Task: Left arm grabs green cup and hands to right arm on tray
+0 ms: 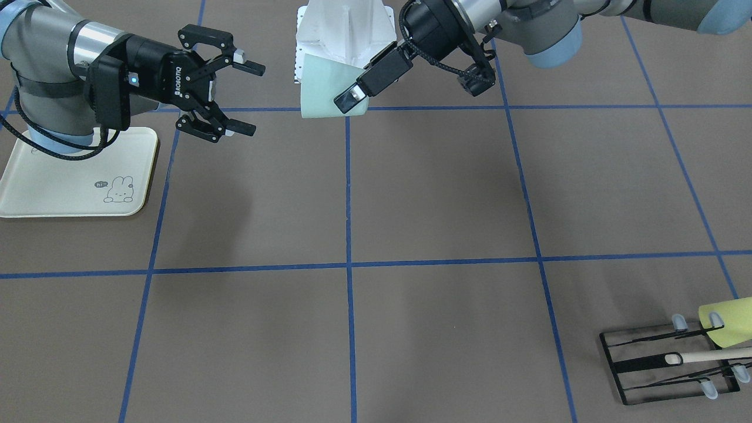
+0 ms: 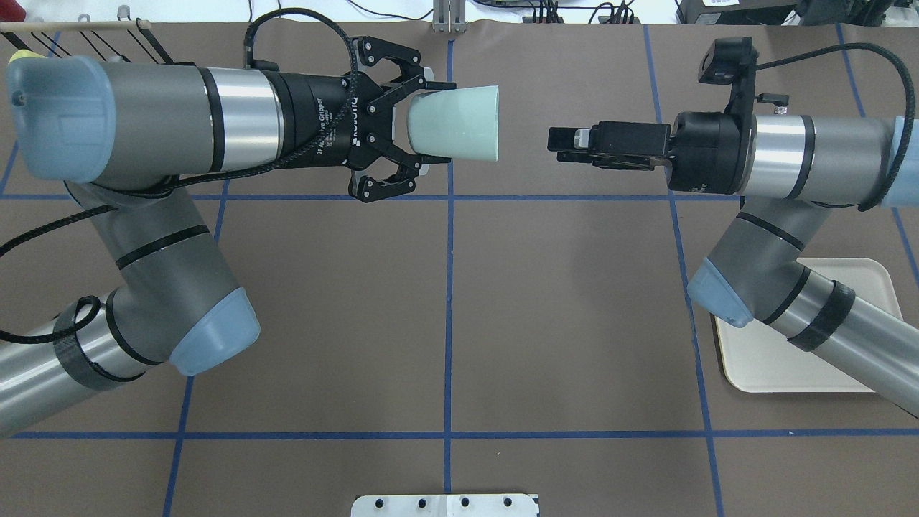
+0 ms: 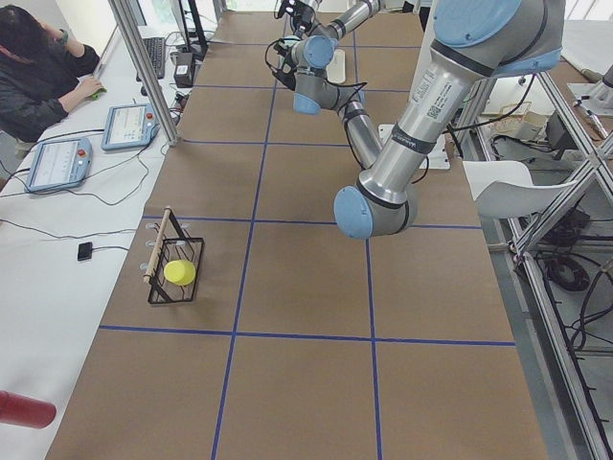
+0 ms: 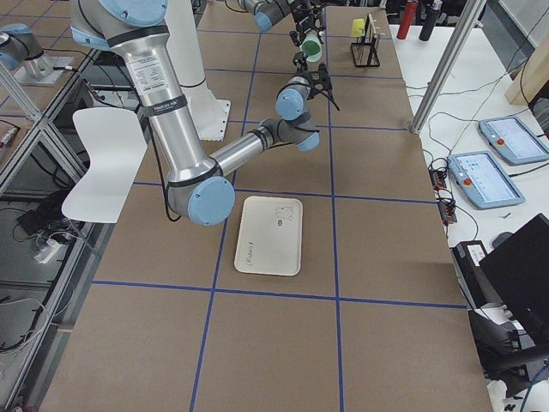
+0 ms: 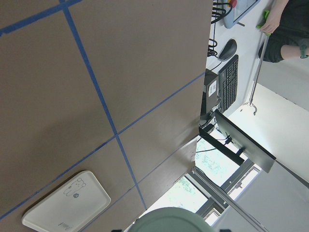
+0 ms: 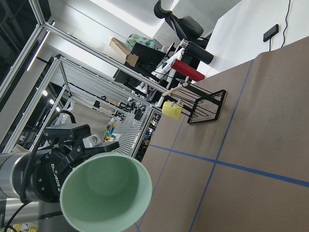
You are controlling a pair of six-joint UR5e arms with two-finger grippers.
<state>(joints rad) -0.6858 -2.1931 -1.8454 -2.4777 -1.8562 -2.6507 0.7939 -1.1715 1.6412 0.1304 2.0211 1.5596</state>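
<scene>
Brown paper gridded with blue tape covers the desk (image 1: pixel 423 194). Above it the left claw (image 2: pixel 427 122) is clenched on the base end of the green cup (image 2: pixel 463 122), holding it on its side in the air, mouth toward the right claw (image 1: pixel 251 98). That claw hangs level with the cup, fingers spread wide, apart from it. The tray (image 1: pixel 35 188) lies below the right arm (image 2: pixel 811 158); a black wire rack (image 1: pixel 640 364) sits at the desk's left end
</scene>
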